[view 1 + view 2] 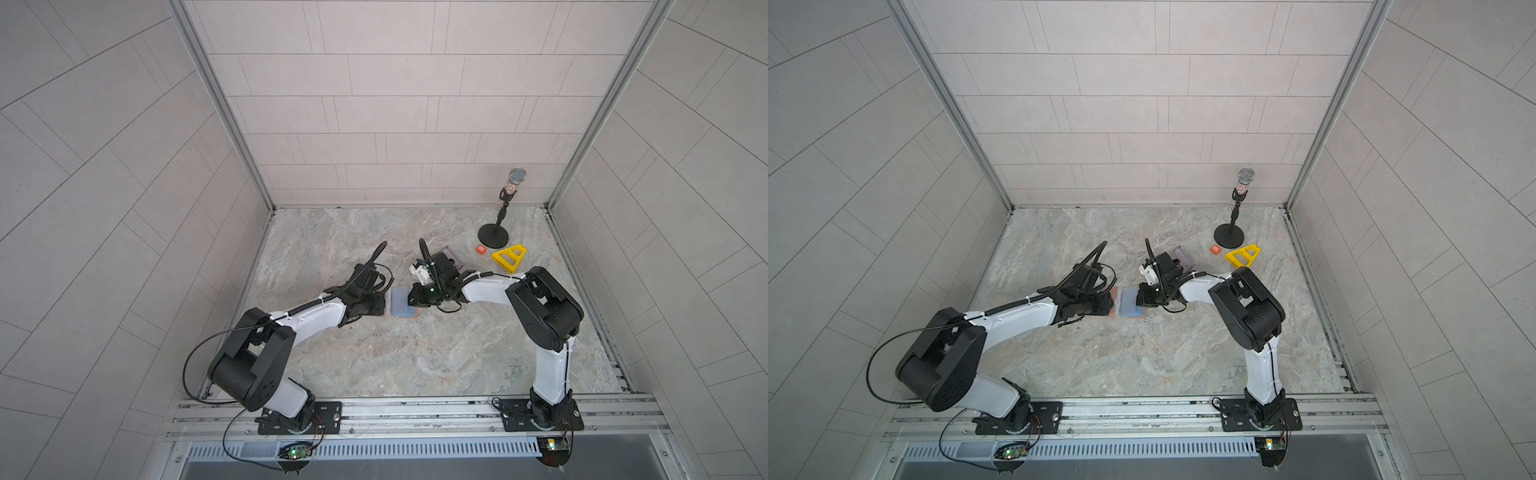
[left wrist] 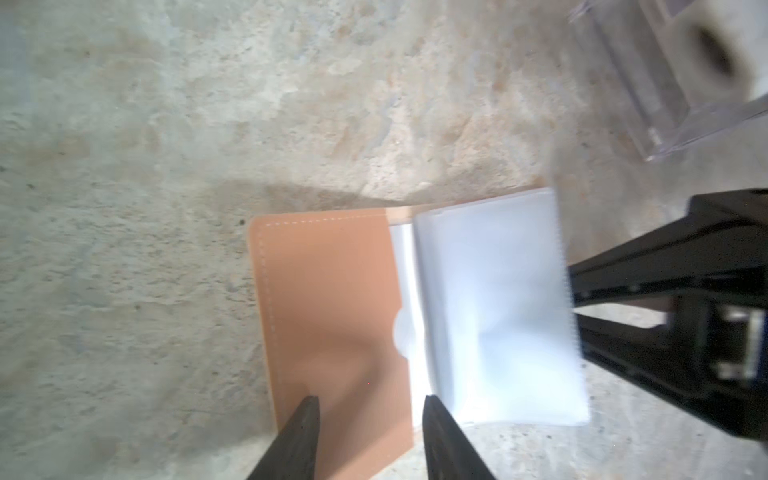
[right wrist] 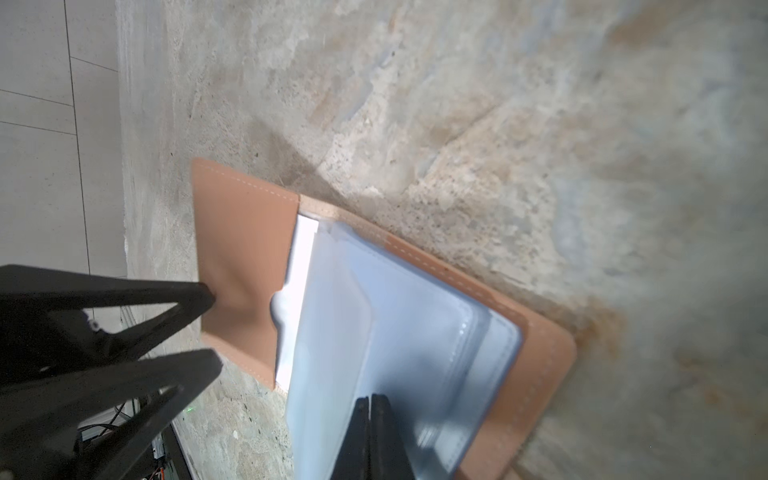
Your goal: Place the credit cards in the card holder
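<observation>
Near the middle of the surface [image 1: 374,365], the card holder [image 1: 400,306] lies open. The left fingers [image 2: 305,419] stand apart at its tan flap, and the right fingers [image 3: 380,419] are together over its clear sleeves.

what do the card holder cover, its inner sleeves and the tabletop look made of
Card holder cover: tan leather or faux leather, matte, with a pale stitched seam along the edge. Inner sleeves: soft translucent plastic, milky and slightly glossy, visibly curved. Tabletop: marbled stone or a stone-print surface, grey-tan veining; cannot tell which.
</observation>
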